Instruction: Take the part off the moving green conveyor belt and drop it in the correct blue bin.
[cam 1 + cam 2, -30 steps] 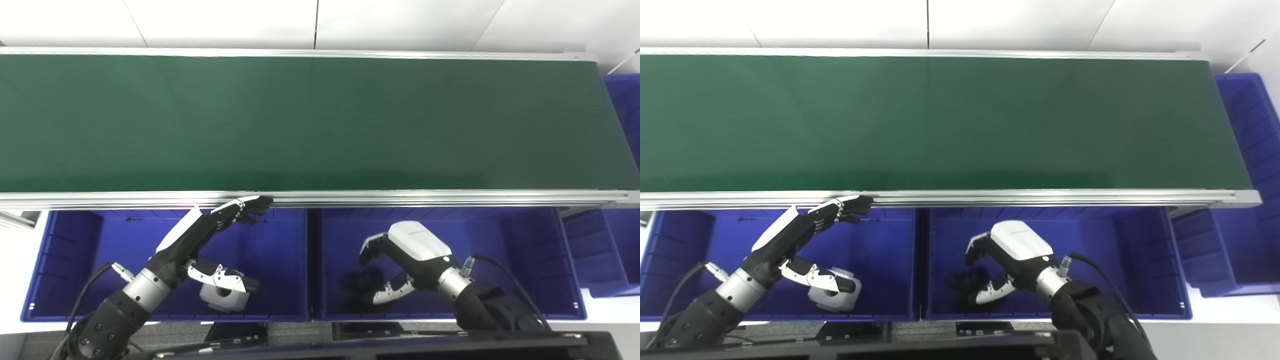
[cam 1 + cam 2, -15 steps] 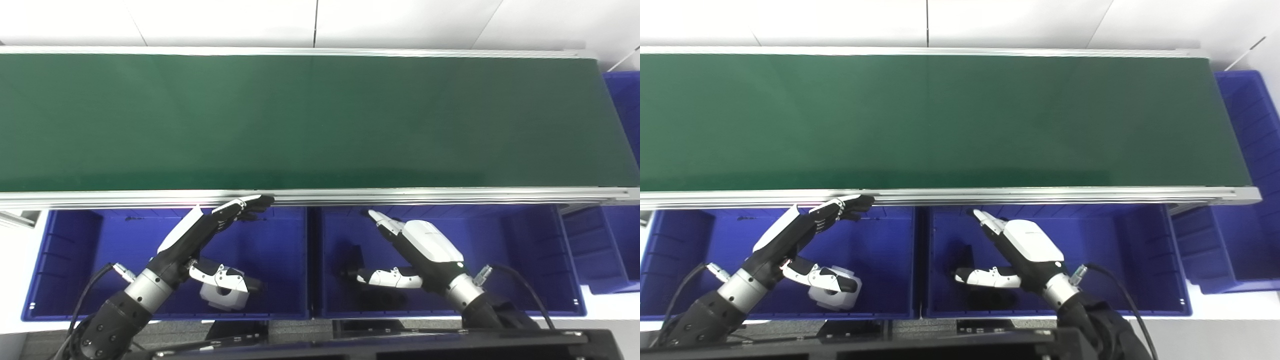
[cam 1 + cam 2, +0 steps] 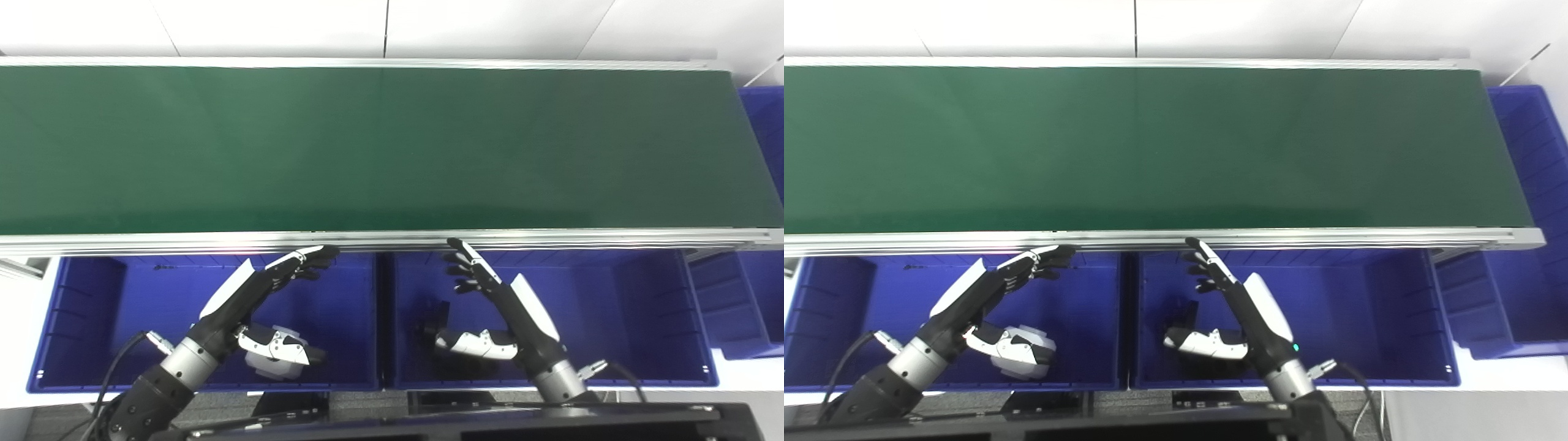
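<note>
The green conveyor belt (image 3: 380,147) carries no part. My left hand (image 3: 257,294) is open and empty above the left blue bin (image 3: 79,306), its fingertips near the belt's front rail. A white-grey part (image 3: 1026,367) lies in that bin, under the hand's thumb. My right hand (image 3: 505,300) is open and empty above the right blue bin (image 3: 643,318), fingers stretched up to the rail. A black part (image 3: 436,315) lies on that bin's floor, just left of the right thumb.
The belt's aluminium front rail (image 3: 551,237) runs just above both bins. A third blue bin (image 3: 1525,153) stands past the belt's right end. A black console edge (image 3: 551,422) lies along the bottom.
My right hand went from curled over the black part to open, fingers stretched up to the rail. The black part lies in the right bin. My left hand barely moved.
</note>
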Available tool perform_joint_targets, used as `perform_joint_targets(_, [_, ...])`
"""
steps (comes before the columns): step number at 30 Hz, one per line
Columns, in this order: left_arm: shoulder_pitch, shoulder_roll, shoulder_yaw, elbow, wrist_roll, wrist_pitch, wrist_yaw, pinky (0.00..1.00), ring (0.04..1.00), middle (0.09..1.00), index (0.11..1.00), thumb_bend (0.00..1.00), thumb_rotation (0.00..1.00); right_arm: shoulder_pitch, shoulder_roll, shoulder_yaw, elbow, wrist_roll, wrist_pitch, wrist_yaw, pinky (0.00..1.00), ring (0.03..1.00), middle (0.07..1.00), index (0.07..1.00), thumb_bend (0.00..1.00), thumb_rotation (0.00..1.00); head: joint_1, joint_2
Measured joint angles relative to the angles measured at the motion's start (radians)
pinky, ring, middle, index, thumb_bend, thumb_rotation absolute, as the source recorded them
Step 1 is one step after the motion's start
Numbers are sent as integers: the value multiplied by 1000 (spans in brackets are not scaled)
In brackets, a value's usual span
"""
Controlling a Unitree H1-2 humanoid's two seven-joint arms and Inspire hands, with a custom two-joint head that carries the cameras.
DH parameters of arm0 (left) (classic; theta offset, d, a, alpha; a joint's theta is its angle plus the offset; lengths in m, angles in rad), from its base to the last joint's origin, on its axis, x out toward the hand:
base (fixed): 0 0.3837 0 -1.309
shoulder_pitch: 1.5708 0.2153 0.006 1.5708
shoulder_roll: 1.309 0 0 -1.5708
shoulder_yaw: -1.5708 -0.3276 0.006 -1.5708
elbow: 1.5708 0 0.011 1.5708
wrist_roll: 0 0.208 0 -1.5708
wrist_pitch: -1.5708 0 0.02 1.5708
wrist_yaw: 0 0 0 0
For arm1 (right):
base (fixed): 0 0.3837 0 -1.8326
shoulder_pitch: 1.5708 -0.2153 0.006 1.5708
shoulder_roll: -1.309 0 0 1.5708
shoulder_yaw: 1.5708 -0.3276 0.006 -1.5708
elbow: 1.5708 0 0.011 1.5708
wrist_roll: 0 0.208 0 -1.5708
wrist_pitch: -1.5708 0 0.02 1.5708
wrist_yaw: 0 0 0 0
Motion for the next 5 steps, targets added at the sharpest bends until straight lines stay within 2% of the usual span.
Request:
perform_joint_targets(1, [1, -1, -1, 3, 0, -2, 0, 799, 854, 891, 857, 938, 303, 0, -1, 1, 8, 6, -13, 1, 718, 839, 893, 957, 882, 550, 5, -3])
perform_joint_targets(3, [1, -1, 0, 15, 0, -23, 4, 809, 865, 894, 860, 940, 306, -1, -3, 3, 28, 15, -40, 1, 724, 842, 897, 960, 884, 543, 43, -49])
perform_joint_targets(4, [1, -2, 1, 23, 0, -25, 7, 809, 866, 894, 861, 939, 305, -2, -3, 4, 37, 17, -49, 1, 724, 841, 897, 961, 884, 543, 43, -49])
perform_joint_targets(5, [1, -5, 1, 38, 0, -34, 11, 810, 868, 894, 861, 939, 303, -3, -3, 5, 53, 17, -63, 0, 723, 839, 897, 962, 883, 544, 54, -70])
